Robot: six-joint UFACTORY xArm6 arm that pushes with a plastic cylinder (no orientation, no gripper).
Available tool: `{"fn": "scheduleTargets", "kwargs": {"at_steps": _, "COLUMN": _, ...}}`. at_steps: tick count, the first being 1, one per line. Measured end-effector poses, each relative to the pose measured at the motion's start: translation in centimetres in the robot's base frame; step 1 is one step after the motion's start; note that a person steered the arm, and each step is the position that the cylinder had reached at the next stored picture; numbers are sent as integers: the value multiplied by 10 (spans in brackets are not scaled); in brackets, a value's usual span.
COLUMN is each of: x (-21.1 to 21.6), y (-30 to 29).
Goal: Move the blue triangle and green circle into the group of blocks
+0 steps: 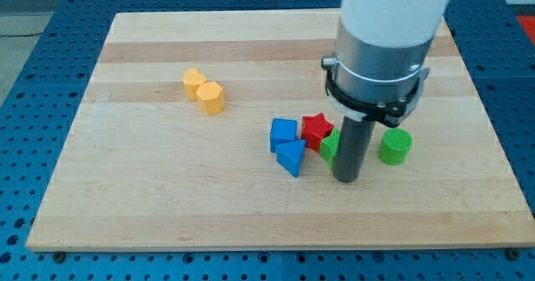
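Observation:
The blue triangle [291, 157] lies just below a blue cube [283, 133], touching it. A red star [316, 130] sits to their right. A green block [328, 145] shows partly behind my rod, below the star. The green circle [395, 146] stands alone right of the rod. My tip [346, 179] rests on the board between the green block and the green circle, just right of the blue triangle.
Two yellow blocks [205, 91] touch each other at the view's upper left of the wooden board [167, 197]. Blue perforated table surrounds the board. The arm's white and grey body [380, 38] hides the board's upper right.

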State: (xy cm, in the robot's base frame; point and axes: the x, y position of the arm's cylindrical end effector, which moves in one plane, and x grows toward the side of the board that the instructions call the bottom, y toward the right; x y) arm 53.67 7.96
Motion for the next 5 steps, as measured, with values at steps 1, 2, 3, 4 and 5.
{"fn": "scheduleTargets", "kwargs": {"at_steps": 1, "x": 1, "y": 13}}
{"fn": "scheduleTargets", "kwargs": {"at_steps": 2, "x": 16, "y": 45}}
{"fn": "scheduleTargets", "kwargs": {"at_steps": 3, "x": 49, "y": 30}}
{"fn": "scheduleTargets", "kwargs": {"at_steps": 4, "x": 58, "y": -27}}
{"fn": "scheduleTargets", "kwargs": {"at_steps": 5, "x": 54, "y": -75}}
